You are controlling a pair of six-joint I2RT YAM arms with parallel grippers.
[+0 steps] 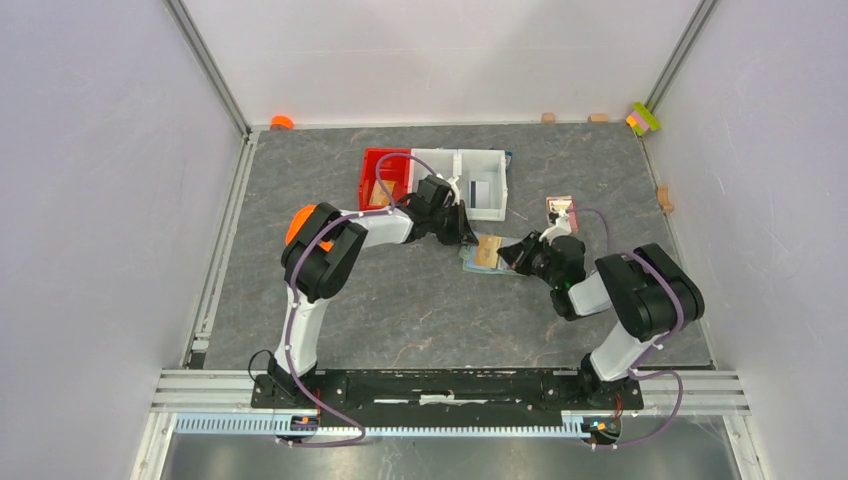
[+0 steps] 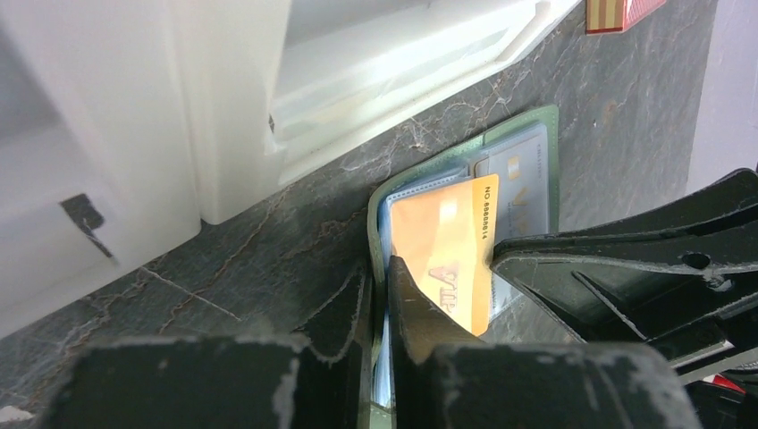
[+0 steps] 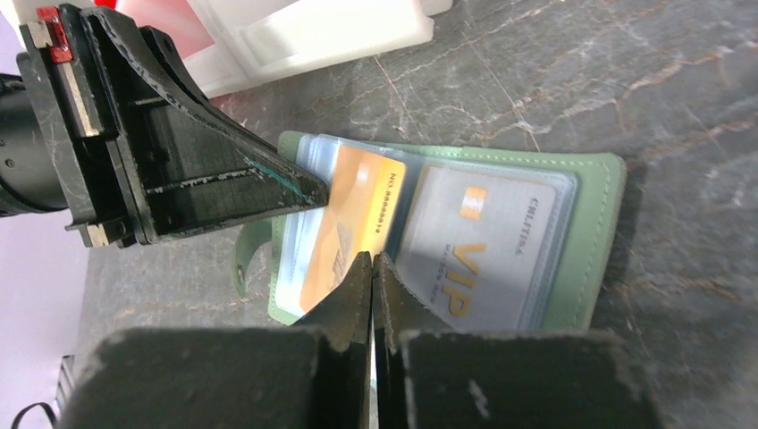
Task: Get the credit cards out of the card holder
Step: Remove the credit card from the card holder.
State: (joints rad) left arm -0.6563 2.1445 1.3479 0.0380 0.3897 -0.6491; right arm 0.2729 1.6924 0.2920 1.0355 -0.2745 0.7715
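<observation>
The sage-green card holder (image 3: 597, 234) lies open on the table (image 1: 468, 263), its tab to the left. A grey VIP card (image 3: 487, 241) sits in its right pocket. A tan-gold card (image 3: 353, 214) sticks out tilted over the left pockets, with a pale blue-white one (image 3: 290, 264) under it. My left gripper (image 2: 383, 268) is shut on the holder's left edge, green cover and pale pockets between its fingers; it also shows in the right wrist view (image 3: 313, 195). My right gripper (image 3: 373, 259) is shut on the tan-gold card's (image 2: 442, 241) edge.
A white bin (image 1: 480, 180) and a red bin (image 1: 385, 175) stand just behind the holder, close to the left gripper (image 1: 466, 238). The pink square item (image 1: 561, 210) lies to the right, behind the right gripper (image 1: 508, 256). Small blocks sit along the back wall.
</observation>
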